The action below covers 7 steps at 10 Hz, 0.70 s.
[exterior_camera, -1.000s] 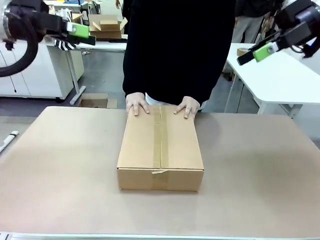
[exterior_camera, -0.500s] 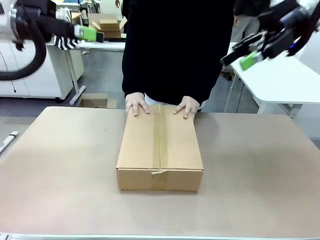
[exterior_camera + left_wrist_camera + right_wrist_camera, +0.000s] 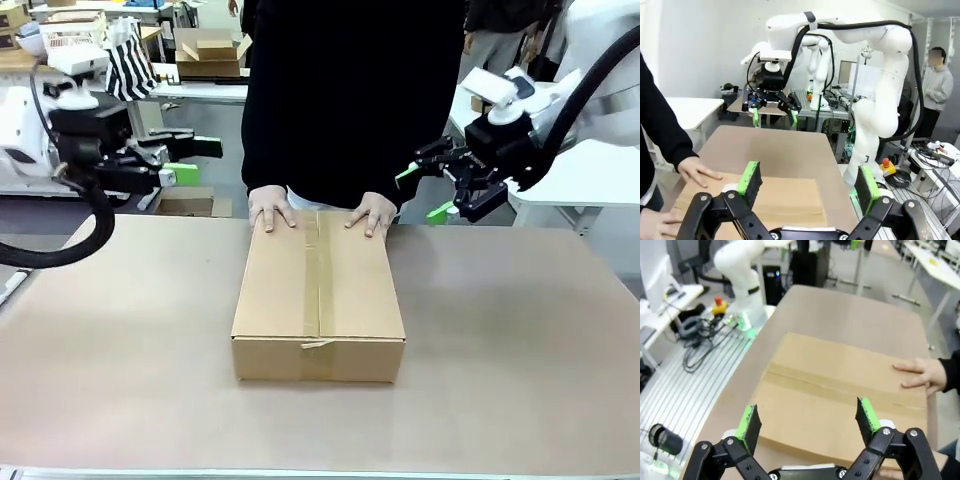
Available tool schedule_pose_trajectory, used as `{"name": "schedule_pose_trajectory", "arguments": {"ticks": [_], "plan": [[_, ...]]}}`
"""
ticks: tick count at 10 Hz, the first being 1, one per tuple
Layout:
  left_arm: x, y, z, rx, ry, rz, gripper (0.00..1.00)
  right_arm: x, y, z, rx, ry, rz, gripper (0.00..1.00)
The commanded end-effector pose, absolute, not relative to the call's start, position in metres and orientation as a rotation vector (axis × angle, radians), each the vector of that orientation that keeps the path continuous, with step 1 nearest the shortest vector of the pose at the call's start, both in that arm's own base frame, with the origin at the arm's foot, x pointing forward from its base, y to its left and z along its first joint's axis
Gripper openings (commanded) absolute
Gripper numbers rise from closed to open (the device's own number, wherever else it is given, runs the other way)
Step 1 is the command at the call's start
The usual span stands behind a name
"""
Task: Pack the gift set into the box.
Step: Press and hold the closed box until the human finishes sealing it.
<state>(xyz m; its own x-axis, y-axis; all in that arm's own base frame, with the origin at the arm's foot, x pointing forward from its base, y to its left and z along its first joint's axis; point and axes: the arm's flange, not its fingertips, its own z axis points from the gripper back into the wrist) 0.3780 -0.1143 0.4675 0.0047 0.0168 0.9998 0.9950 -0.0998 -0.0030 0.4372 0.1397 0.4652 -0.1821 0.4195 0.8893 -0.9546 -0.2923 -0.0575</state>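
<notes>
The box [image 3: 318, 300] lies shut in the middle of the table, with a tan tape strip along its top seam. A person in black stands behind it, with one hand [image 3: 272, 212] and the other hand [image 3: 373, 213] resting on its far edge. My left gripper [image 3: 195, 160] hangs open in the air, left of the person and apart from the box. My right gripper [image 3: 420, 194] hangs open just right of the person's hand. From the left wrist, my left gripper [image 3: 808, 180] looks over the box [image 3: 775, 200]. Below my right gripper [image 3: 808, 419] lies the box [image 3: 840, 390]. The gift set is out of view.
A small open carton [image 3: 210, 52] and a striped bag [image 3: 130, 70] stand on a back table. Another small carton [image 3: 190, 203] sits on the floor. A white table [image 3: 560, 150] stands at the right. Bare table top [image 3: 520, 340] lies either side of the box.
Both arms have come down from high up but are still well above the height of the person's hands. The right gripper has also swung left toward the box's far right corner. The box and hands stayed put.
</notes>
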Motion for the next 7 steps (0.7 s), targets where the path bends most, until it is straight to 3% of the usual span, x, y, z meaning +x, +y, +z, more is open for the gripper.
{"name": "schedule_pose_trajectory", "arguments": {"ticks": [1,3,5,7], "plan": [[0.38,-0.109,0.493,-1.275,-1.151,-1.304,1.0,0.433,0.144,0.495,0.942,-0.803,1.727,1.0],[0.38,-0.113,0.474,-1.288,-1.171,-1.281,1.0,0.437,0.141,0.474,0.971,-0.807,1.697,1.0],[0.396,-0.13,0.44,-1.346,-1.286,-1.365,1.0,0.469,0.151,0.427,0.943,-1.037,1.664,1.0],[0.405,-0.141,0.414,-1.38,-1.376,-1.396,1.0,0.482,0.147,0.39,0.94,-1.131,1.601,1.0]]}}
